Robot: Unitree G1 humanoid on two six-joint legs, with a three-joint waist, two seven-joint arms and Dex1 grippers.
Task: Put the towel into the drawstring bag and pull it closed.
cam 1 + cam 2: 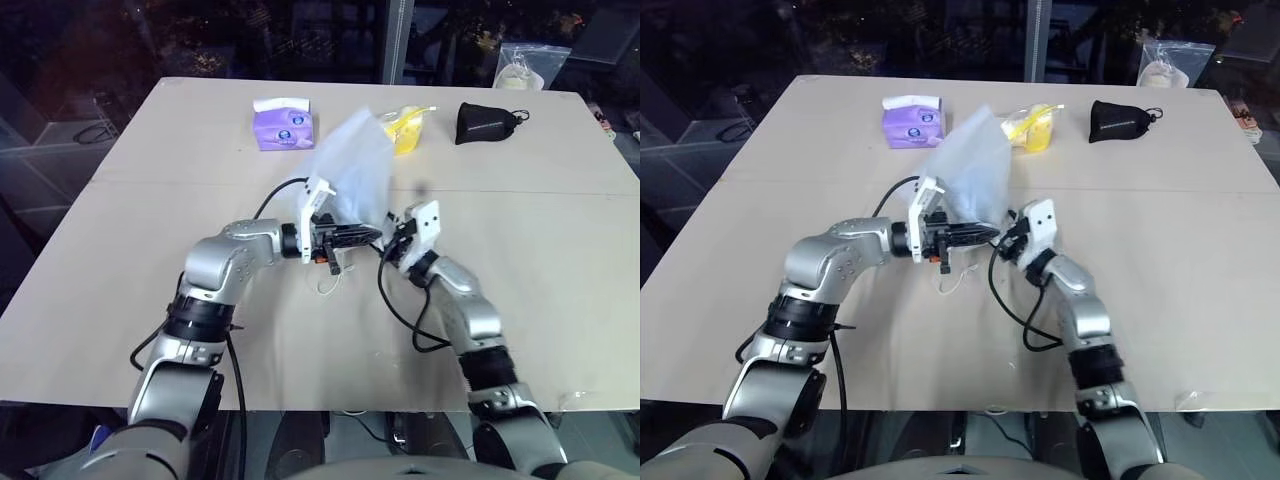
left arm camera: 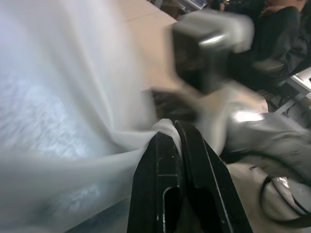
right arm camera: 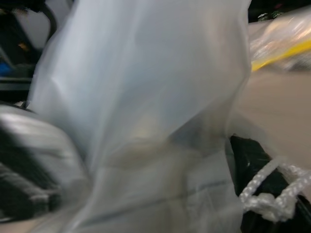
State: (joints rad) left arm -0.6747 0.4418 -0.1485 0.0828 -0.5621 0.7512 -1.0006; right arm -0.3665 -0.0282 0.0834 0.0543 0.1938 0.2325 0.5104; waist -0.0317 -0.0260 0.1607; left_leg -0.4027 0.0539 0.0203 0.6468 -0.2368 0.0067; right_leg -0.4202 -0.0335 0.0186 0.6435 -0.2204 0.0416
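While the left gripper [image 2: 170,133] clenches the translucent white drawstring bag [image 1: 352,165] | right gripper [image 1: 398,238], beside it: grip unclear | advice: pull its white cord [image 3: 272,194] steadily.

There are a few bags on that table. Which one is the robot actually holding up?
The translucent white drawstring bag, pinched at its lower edge by the left gripper. The small black pouch and the clear bag with yellow contents lie untouched farther back.
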